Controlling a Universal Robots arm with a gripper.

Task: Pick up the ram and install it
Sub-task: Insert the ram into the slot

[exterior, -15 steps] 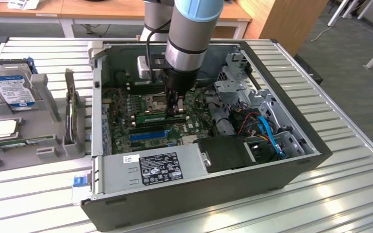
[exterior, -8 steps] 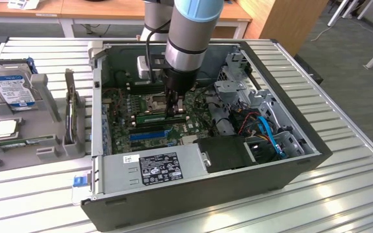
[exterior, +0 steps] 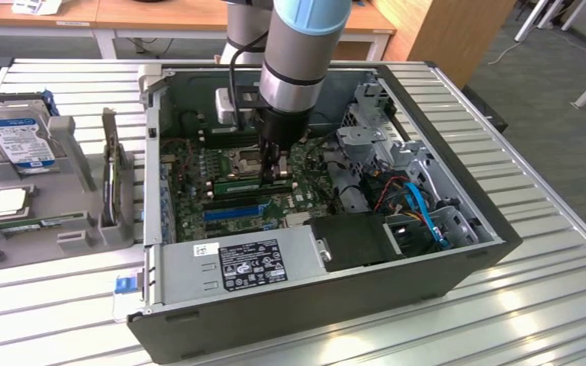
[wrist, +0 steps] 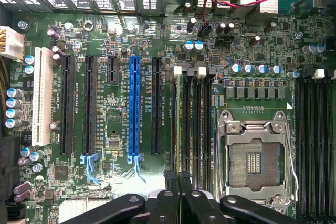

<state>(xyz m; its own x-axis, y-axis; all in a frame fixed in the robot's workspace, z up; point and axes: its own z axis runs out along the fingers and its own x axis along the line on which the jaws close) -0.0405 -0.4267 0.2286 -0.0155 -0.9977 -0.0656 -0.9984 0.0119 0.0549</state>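
Evidently mid-installation: an open desktop computer case (exterior: 272, 320) lay on its side, motherboard (wrist: 121, 145) exposed. The arm's gripper (wrist: 181, 195) stood over the memory slots (wrist: 194, 124) beside the processor socket (wrist: 255, 156), jaws almost closed at the top edge of the green ram stick (exterior: 240, 185) (clamping or merely pressing, unclear). Seating called for straight, even downward pressure.

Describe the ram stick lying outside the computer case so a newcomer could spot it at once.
Start at the open computer case; on the exterior view's left stands a grey holder. The ram stick lies flat on it beside the square silver processor: the one long, thin, green strip there.
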